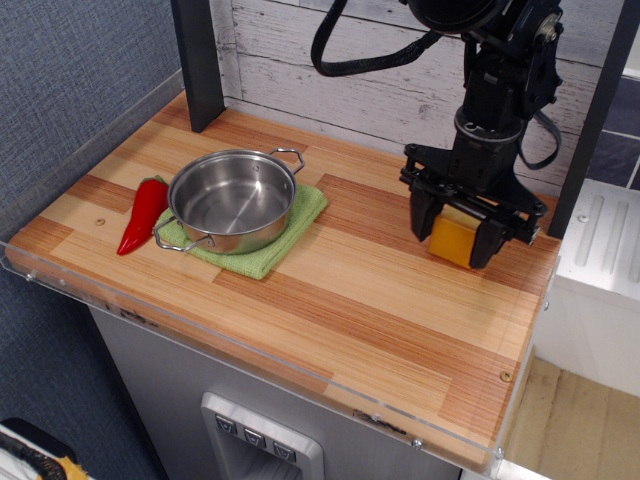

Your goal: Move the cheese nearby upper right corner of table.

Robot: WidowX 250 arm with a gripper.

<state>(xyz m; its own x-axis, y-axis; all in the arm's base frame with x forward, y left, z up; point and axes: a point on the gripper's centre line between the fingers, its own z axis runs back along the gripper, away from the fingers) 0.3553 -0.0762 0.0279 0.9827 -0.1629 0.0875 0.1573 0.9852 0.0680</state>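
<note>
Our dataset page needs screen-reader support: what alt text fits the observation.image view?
A black gripper holds a yellow-orange cheese wedge near the far right corner of a striped wooden table. To the left, a steel pot sits on a green cloth beside a red pepper.

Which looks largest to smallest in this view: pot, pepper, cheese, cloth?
1. pot
2. cloth, though mostly hidden under the pot, so unsure against it
3. pepper
4. cheese, partly covered by the gripper

One cheese (452, 240) wedge, one steel pot (232, 200) (with two loop handles), one red pepper (143, 214), one green cloth (287, 229), and one wooden table (330, 310) under them all. One gripper (455, 241) on one arm, and two dark posts (197, 62) behind.
</note>
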